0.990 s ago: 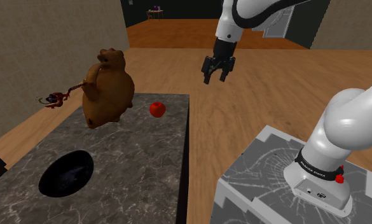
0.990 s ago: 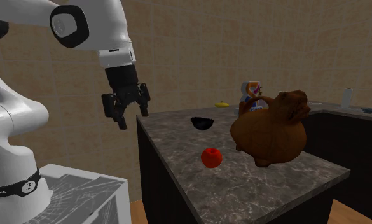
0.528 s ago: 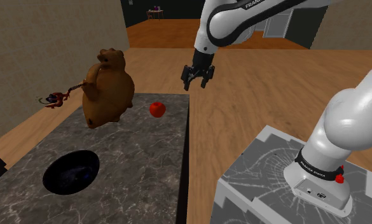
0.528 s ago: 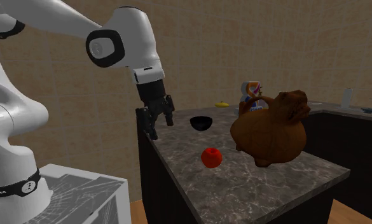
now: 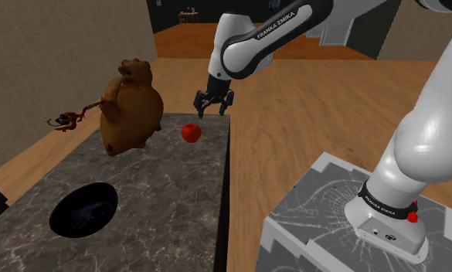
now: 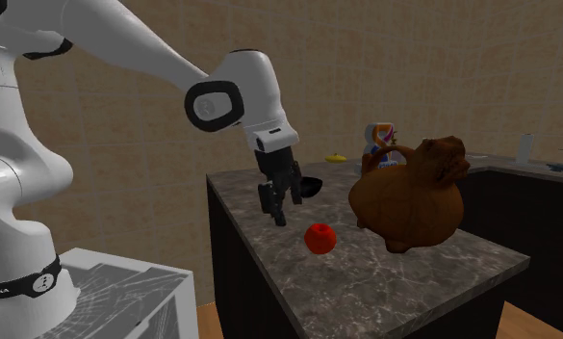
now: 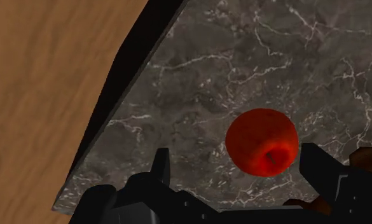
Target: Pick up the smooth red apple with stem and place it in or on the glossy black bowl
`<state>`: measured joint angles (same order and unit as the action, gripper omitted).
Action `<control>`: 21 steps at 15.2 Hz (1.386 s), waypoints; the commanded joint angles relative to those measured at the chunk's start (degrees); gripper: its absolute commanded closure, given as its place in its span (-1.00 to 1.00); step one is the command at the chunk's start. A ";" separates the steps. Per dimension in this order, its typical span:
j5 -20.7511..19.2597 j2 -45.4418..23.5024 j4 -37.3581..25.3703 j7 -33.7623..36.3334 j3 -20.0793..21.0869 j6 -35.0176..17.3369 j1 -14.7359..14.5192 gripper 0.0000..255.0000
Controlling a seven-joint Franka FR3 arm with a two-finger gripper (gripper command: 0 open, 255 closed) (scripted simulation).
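Now the gripper (image 5: pixel 214 103) hovers, fingers spread apart, above the red apple (image 5: pixel 189 132) sitting near the end edge of the dark marble counter (image 5: pixel 162 193).

Rises steeply on the white arm (image 5: pixel 421 139) from the base (image 5: pixel 386 220) at the shoulder view's lower right; passes out over that view's top edge and slants back down through the forearm (image 5: pixel 272 39) toward its left; bends at the wrist (image 5: pixel 219 73) to point downward; holds the black jaws open above the bench, close by the corner farthest from the shoulder camera on the stand's side, clear of the bench top; shows the fingers (image 7: pixel 320 167) well apart, with nothing clasped between them. In the second exterior view, sweeps in from the upper left; turns at a rounded, dark-capped joint (image 6: pixel 217 104); hangs the jaws slightly tilted, low over the bench's edge on the stand's side.
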<state>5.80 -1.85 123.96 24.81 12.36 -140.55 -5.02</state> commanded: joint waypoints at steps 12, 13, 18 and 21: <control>-8.01 -18.27 -14.52 8.04 -0.85 -6.54 -3.56 -1.00; -8.19 -18.94 -14.72 8.16 -0.95 -7.01 -3.68 -1.00; -8.48 -20.00 -15.05 8.35 -1.10 -7.74 -3.87 -1.00; -8.48 -20.00 -15.05 8.35 -1.10 -7.74 -3.87 -1.00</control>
<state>-2.67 -21.85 108.92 33.16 11.26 -148.28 -8.89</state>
